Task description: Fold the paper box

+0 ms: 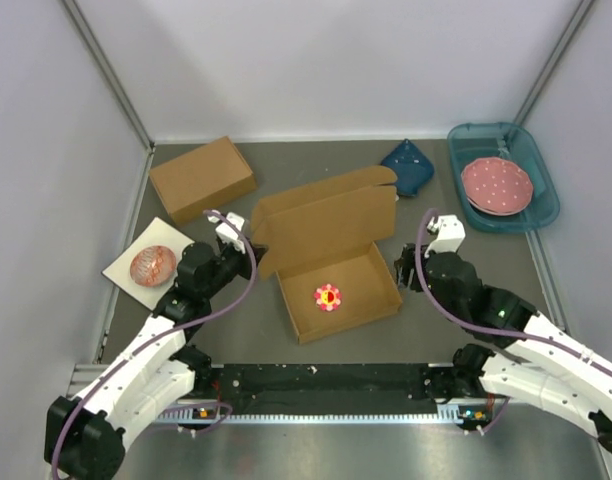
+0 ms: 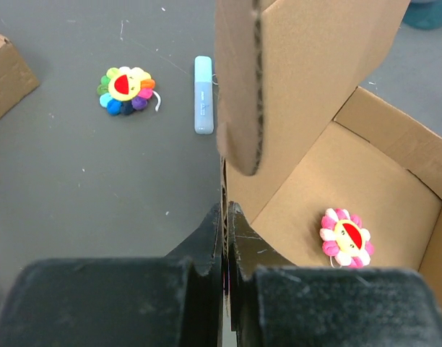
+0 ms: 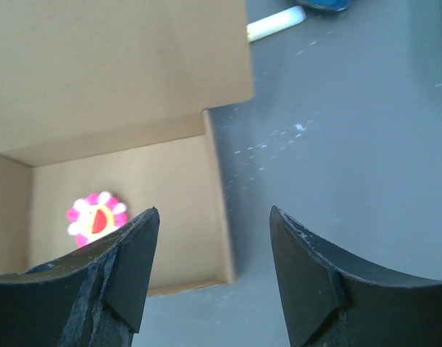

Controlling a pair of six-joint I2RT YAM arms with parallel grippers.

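Left gripper [image 2: 224, 217]: pinching the left side of the raised lid of the plain brown cardboard paper box [image 1: 361, 275], fingers pressing together on the edge.
Right gripper [image 3: 212, 211]: hovering by the box's right wall, fingers standing spread, gripping nothing.
Paper box: sitting mid-way on the dark grey table [image 1: 436, 335], between both arms, lid flap standing open at the rear.
Pink flower-shaped plush toy [image 1: 328, 297]: lying on the box floor.

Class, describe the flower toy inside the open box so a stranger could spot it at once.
Find the open paper box at the middle of the table. On its floor lies the flower toy. Its petals are pink, whereas the other flower, outside the box on the table, has rainbow petals.
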